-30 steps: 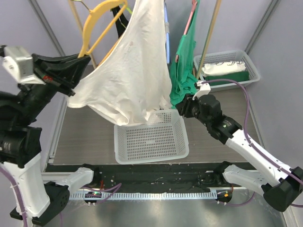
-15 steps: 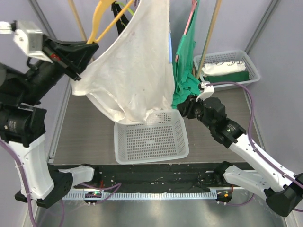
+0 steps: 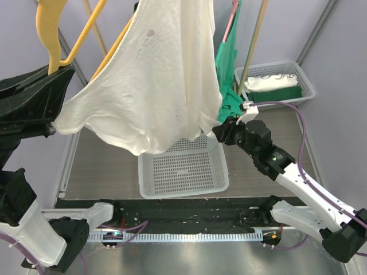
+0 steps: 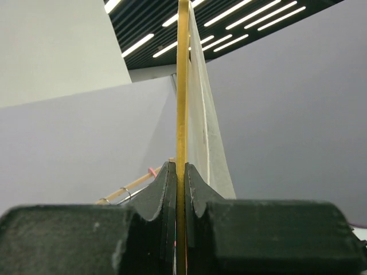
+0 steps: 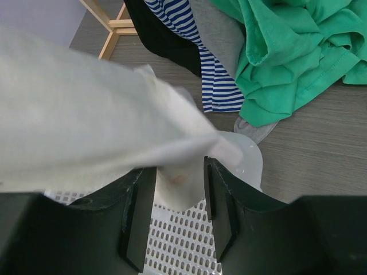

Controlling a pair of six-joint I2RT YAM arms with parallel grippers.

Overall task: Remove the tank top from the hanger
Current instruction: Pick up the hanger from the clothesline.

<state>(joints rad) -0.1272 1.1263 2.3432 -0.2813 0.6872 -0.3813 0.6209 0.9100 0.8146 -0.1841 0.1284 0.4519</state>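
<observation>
Above the table [image 3: 98, 167], tank top [image 3: 155, 86] against part-open right gripper [image 5: 179, 172], hanger [image 4: 182, 86] clamped in left gripper [image 4: 179, 169].

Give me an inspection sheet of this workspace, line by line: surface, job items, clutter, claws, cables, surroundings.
Surface: grey wood-grain table.
Job's things: cream tank top draped on the yellow hanger, held high.
Clutter: white perforated basket at centre; back basket holding folded clothes; green garment hanging.
Claws: left claw shut on the hanger; right claw astride the tank top's hem, grip unclear.
Cables: purple cable looping along the right arm.
Surroundings: wooden rack pole; grey walls.
</observation>
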